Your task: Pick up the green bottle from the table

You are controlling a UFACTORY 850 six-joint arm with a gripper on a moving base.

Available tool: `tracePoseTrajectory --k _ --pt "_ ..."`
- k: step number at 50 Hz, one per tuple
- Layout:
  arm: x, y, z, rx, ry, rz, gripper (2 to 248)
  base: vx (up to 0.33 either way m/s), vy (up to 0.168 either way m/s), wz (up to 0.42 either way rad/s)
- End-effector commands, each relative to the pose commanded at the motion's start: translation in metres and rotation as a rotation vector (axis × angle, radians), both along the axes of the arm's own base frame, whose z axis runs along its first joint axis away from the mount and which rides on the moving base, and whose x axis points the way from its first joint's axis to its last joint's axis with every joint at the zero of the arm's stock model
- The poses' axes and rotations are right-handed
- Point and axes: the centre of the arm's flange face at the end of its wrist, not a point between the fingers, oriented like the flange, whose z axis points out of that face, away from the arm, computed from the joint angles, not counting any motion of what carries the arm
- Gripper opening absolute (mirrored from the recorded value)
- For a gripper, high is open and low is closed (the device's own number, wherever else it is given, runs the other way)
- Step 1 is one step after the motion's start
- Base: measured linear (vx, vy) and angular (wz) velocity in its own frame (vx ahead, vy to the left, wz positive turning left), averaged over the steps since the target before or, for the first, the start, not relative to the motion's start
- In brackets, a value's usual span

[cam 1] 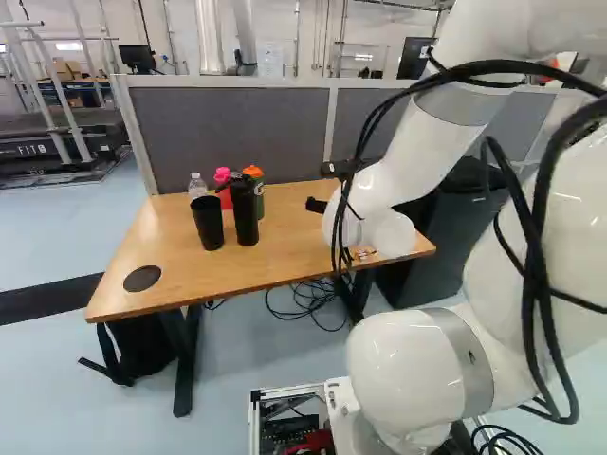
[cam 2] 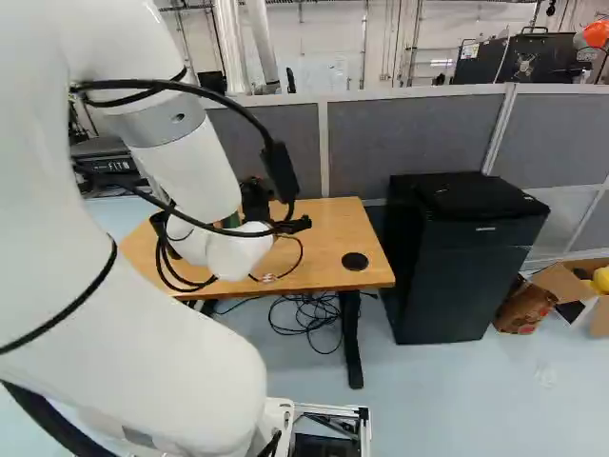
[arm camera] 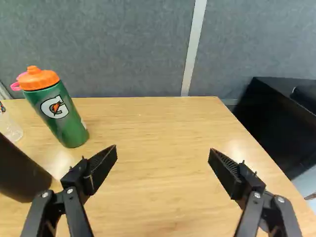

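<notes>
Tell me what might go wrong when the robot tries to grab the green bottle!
The gripper might knock over the black bottle, which stands right by the green bottle. It could also bump the clear bottle on the green one's left side. And the loose black cables hanging from the arm might catch on something.

Four bottles (arm camera: 61, 116), one black cup (cam 1: 208, 224), one table (cam 1: 285, 251), one white arm (cam 1: 403, 171)
</notes>
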Motion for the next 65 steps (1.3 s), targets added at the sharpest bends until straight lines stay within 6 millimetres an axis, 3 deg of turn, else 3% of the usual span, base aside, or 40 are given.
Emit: tracePoseTrajectory --k 23,65 --pt "0.042 -0.01 -0.001 -0.043 0.028 0.066 247 0.0 0.0 0.0" --pt "0.112 0.013 -0.017 -0.28 0.14 0.558 247 0.0 0.0 0.0"
